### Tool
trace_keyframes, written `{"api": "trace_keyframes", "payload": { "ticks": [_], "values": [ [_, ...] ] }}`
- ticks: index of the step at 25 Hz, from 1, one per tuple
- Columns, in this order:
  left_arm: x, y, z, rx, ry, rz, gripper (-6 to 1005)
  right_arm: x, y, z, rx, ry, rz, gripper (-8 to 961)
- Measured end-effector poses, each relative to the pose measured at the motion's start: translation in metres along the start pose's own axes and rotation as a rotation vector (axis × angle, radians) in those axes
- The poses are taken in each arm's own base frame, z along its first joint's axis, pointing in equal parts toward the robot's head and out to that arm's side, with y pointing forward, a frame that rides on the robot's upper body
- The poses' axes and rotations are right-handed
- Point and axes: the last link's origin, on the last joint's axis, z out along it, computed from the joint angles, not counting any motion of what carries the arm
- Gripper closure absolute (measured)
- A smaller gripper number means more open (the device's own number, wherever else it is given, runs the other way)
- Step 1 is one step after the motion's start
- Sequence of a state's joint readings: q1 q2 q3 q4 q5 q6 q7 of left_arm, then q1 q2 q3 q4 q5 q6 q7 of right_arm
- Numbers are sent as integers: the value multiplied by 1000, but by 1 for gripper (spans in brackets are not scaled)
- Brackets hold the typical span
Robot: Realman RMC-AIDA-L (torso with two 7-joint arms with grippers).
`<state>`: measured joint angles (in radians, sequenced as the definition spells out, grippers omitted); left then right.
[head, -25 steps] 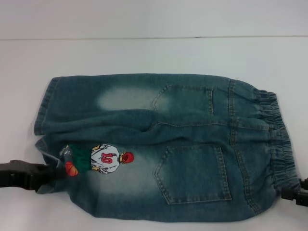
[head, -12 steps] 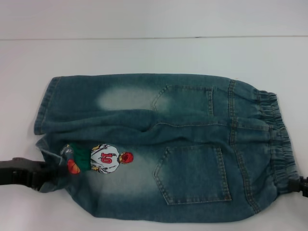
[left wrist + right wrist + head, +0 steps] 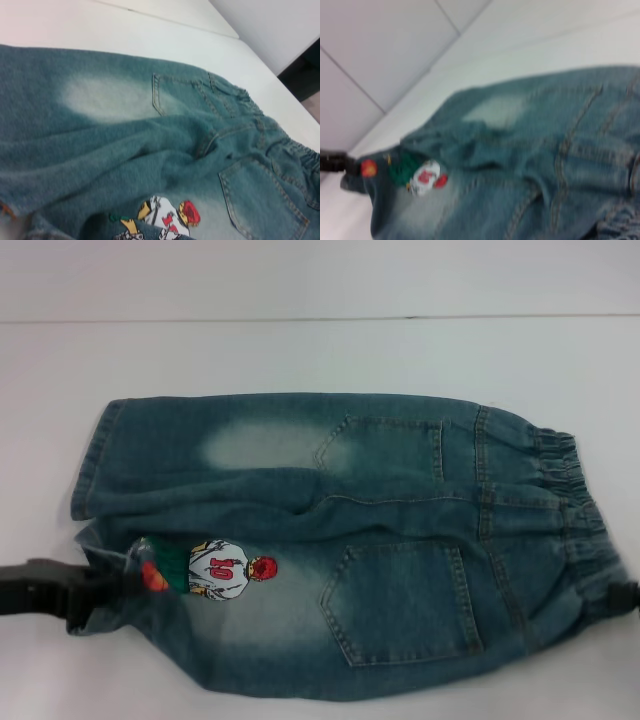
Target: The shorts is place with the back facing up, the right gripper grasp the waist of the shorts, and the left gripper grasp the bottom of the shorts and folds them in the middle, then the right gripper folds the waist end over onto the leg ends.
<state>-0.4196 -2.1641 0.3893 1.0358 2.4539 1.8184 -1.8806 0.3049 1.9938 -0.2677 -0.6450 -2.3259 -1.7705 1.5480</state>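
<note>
The denim shorts (image 3: pixel 330 540) lie back up on the white table, both back pockets showing. The ruffled waist (image 3: pixel 575 500) is at the right and the leg ends (image 3: pixel 95 455) at the left. My left gripper (image 3: pixel 100 588) is shut on the near leg's hem beside the number 10 print (image 3: pixel 215 570), and the cloth bunches there. My right gripper (image 3: pixel 628 596) shows only as a black tip at the near waist corner, which is pulled toward it. The left wrist view looks along the shorts (image 3: pixel 125 140). The right wrist view shows the shorts (image 3: pixel 530 150) and the left gripper (image 3: pixel 335 162) far off.
The white table (image 3: pixel 300 350) runs on behind the shorts to a thin seam line at the back. A dark gap past the table's corner (image 3: pixel 305 75) shows in the left wrist view.
The near leg hem has risen and bunched with my left gripper. The near waist corner has moved up and rightward with my right gripper. The shorts' near edge has drawn in.
</note>
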Motion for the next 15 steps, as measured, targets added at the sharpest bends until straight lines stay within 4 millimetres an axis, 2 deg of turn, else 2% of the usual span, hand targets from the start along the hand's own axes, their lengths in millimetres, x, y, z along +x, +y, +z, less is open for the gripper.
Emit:
{"api": "trace_keyframes", "payload": {
  "ticks": [11,15],
  "values": [
    [14,-8,-16,46,209,-24,939,-31,2,-5,-25,-211,19,907],
    [27,-10,-20,52,272,-12,939,-43,2,-2,-31,-278,29,907]
  ]
}}
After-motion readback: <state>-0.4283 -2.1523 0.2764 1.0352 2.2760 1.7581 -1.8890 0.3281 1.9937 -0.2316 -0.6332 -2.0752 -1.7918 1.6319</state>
